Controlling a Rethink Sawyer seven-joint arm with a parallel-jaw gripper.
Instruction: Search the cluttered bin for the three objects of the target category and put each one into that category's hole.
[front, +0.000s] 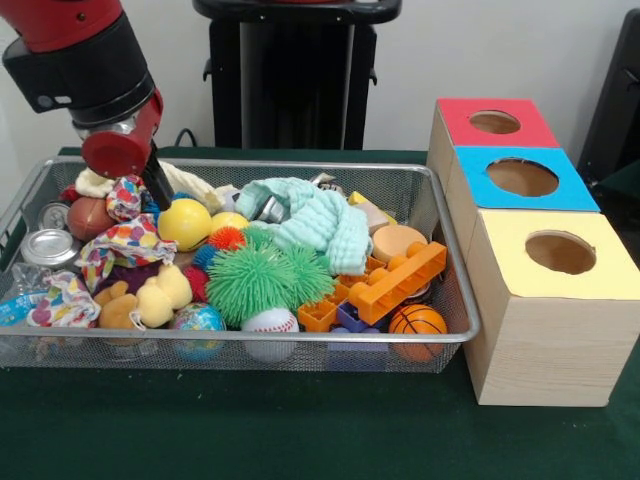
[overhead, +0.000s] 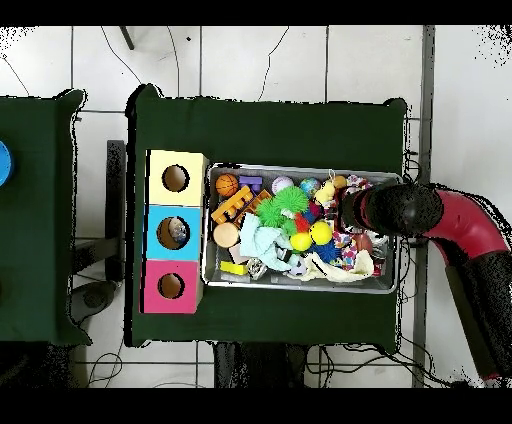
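Still digging in the wire bin, something already in the blue box

My end effector is down at the bin's far left; can't tell if it's wide or narrow. I'm guessing balls are the category: the yellow ball sits just right of it, and the boxes are way off right.

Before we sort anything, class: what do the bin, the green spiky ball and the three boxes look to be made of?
Bin: metal wire mesh, shiny grey, see-through weave.
Green spiky ball: probably soft rubber, matte, with thin floppy strands.
Boxes: pale wood by the visible grain, with matte red, blue and yellow tops, perhaps painted.
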